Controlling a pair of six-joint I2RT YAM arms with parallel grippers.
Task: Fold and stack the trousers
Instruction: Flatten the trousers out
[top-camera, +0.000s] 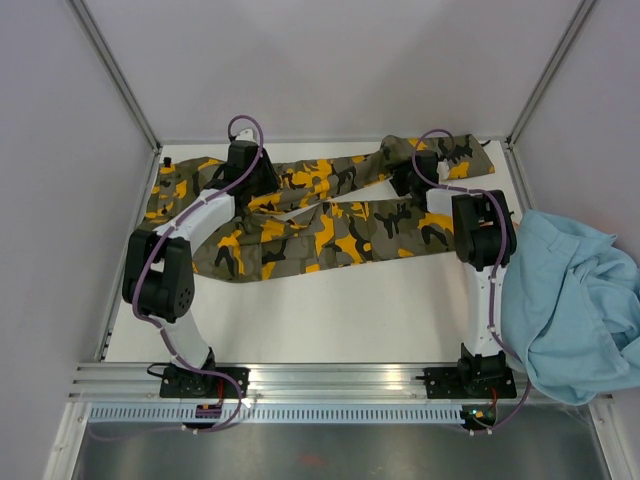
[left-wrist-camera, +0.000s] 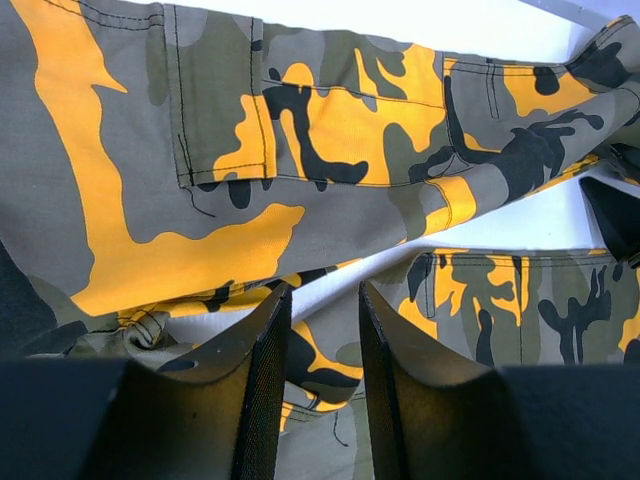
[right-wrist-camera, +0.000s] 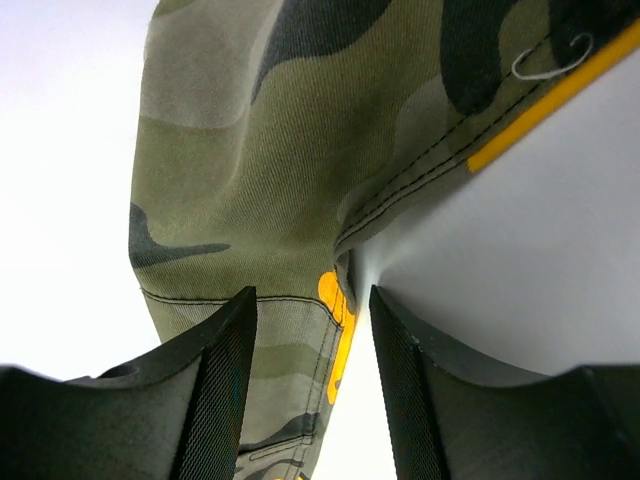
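Note:
The camouflage trousers (top-camera: 340, 225) lie spread across the far half of the white table (top-camera: 350, 310), with the waist to the left and the legs reaching to the far right. My left gripper (top-camera: 262, 192) is well above the upper part of the trousers. In the left wrist view the gripper (left-wrist-camera: 322, 300) is open over the trousers' (left-wrist-camera: 300, 120) crotch fold. My right gripper (top-camera: 408, 183) is low over the far leg. In the right wrist view it (right-wrist-camera: 312, 295) is open and straddles a stitched edge of the trousers (right-wrist-camera: 270, 130).
A plain light-blue garment (top-camera: 575, 300) is heaped at the table's right edge and hangs over it. Grey walls with metal posts close in the back and sides. An aluminium rail (top-camera: 340, 380) runs along the near edge between the arm bases.

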